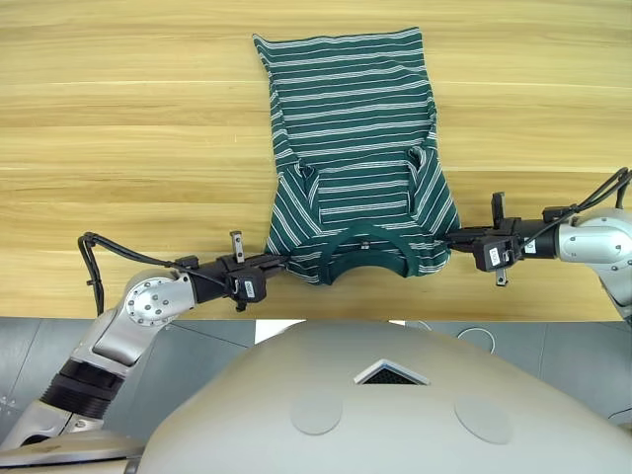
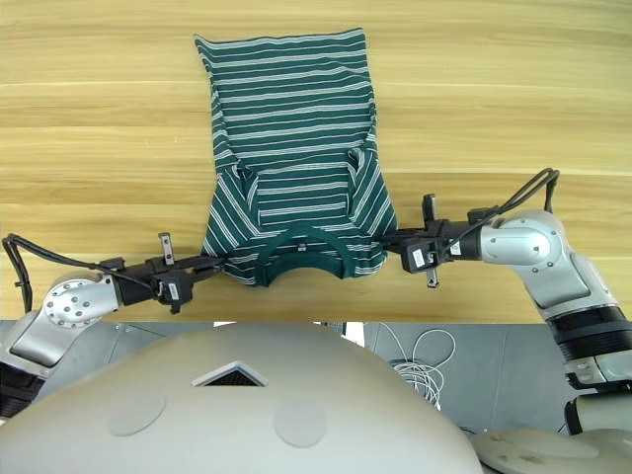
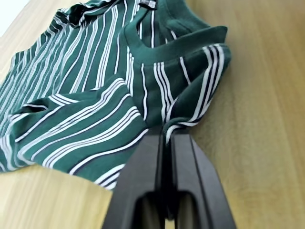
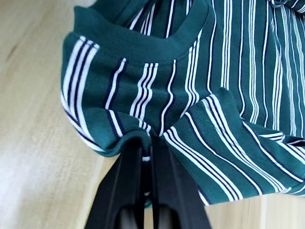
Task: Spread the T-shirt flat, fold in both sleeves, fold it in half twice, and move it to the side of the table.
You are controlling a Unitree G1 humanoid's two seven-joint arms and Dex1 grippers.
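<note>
While the T-shirt (image 1: 351,138) is lying on the desk (image 1: 118,148), collar end nearest the robot, its two shoulder corners are being pinched tight by the left claw (image 1: 287,260) and right claw (image 1: 441,237), a hold being judged apt for such light, limp, sagging cloth.

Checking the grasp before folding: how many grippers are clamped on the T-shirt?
2. The left gripper pinches the T-shirt at the shoulder left of the collar; the right gripper pinches the shoulder right of it.
</note>
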